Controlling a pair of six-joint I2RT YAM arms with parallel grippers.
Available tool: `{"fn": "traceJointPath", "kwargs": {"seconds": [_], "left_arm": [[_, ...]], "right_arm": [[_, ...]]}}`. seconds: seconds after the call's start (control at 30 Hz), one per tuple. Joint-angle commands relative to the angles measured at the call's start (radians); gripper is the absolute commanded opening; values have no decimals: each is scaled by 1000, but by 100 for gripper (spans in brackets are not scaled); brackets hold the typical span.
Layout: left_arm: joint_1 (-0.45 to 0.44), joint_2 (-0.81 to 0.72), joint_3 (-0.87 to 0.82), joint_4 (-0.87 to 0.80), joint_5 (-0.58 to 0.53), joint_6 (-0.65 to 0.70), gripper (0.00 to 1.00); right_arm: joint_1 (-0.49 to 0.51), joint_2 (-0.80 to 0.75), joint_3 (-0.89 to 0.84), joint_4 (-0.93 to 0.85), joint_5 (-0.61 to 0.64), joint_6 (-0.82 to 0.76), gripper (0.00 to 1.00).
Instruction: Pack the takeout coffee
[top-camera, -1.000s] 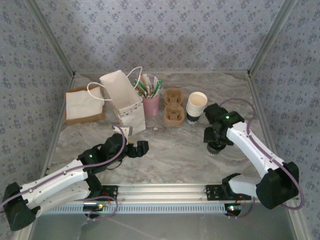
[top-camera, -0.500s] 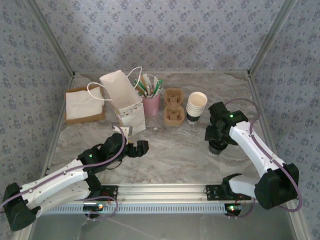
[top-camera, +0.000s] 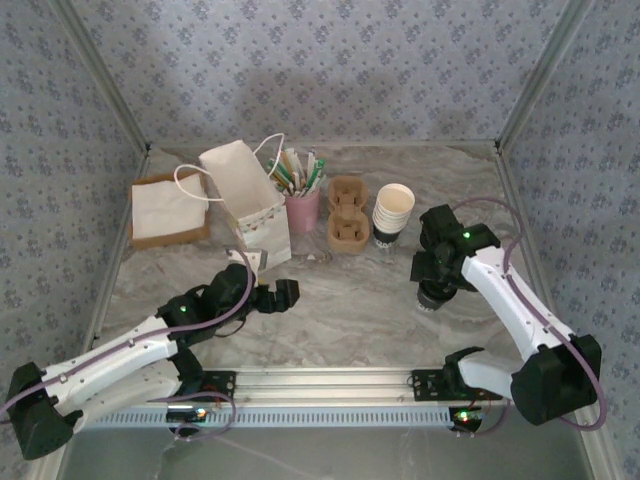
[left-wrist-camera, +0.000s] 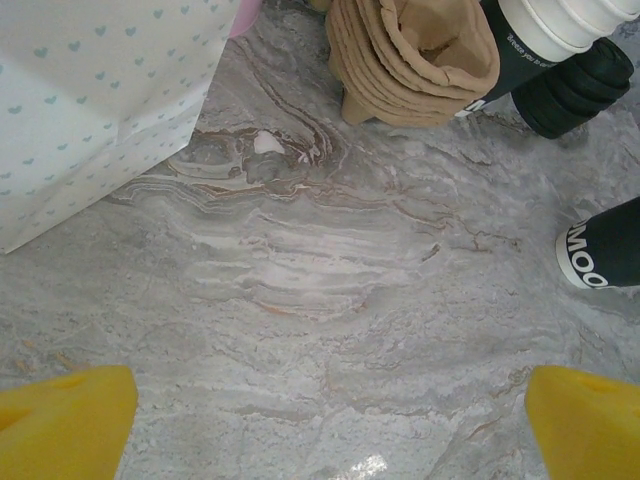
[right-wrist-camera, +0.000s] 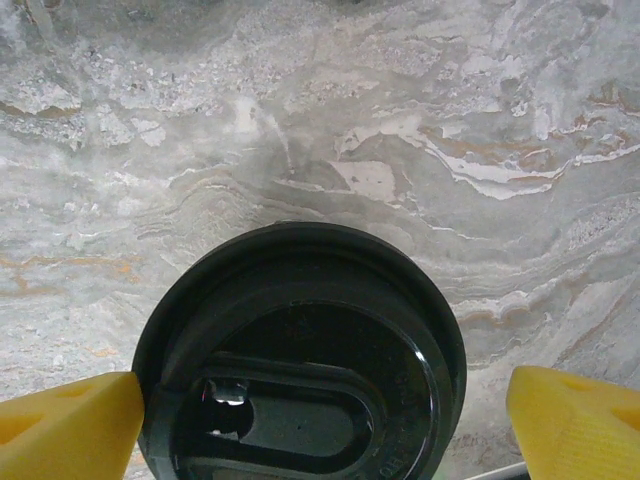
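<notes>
Black-lidded takeout coffee cup (right-wrist-camera: 300, 350): lid cut off at 6 o'clock; cup wall hidden beneath.
White heart-print paper bag (left-wrist-camera: 100, 90): cropped at 10 o'clock.
Stacked cream paper cups (left-wrist-camera: 560, 25): cropped at 1 o'clock.

Takeout coffee (top-camera: 431, 298) recorded upright on the desk (top-camera: 350, 300), toward the right edge, about midway between near and far edges. Round black lid (right-wrist-camera: 300, 350) is fitted, glossy, with the sip opening seen from above.

Bag (top-camera: 250, 200) left of holder (top-camera: 302, 211), carrier (top-camera: 347, 226) right, cup stack (top-camera: 393, 211) further right, takeout coffee (right-wrist-camera: 300, 330) nearer.
</notes>
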Motion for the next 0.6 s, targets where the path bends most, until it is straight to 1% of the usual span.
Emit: {"fn": "traceJointPath", "kwargs": {"seconds": [0.0, 0.07, 0.13, 0.23, 0.33, 0.43, 0.53, 0.57], "left_arm": [[4, -10, 53, -11, -11, 25, 100], [5, -25, 64, -34, -28, 33, 99], [6, -44, 78, -61, -47, 40, 99], [6, -97, 92, -100, -73, 45, 100], [5, -163, 97, -134, -101, 49, 99], [6, -207, 106, -183, -136, 61, 100], [12, -221, 116, -236, -163, 76, 99], [16, -223, 117, -247, -163, 78, 100]], "right_arm": [[5, -32, 56, -55, 36, 4, 95], [31, -48, 111, -84, 47, 1, 95], [77, -65, 170, -98, 48, 1, 94], [193, -67, 274, -109, 49, 4, 92], [313, -45, 332, -71, 25, 2, 87], [404, 15, 377, -12, -6, -4, 81], [450, 109, 430, 36, -43, -22, 75], [459, 143, 452, 42, -45, -26, 75]]}}
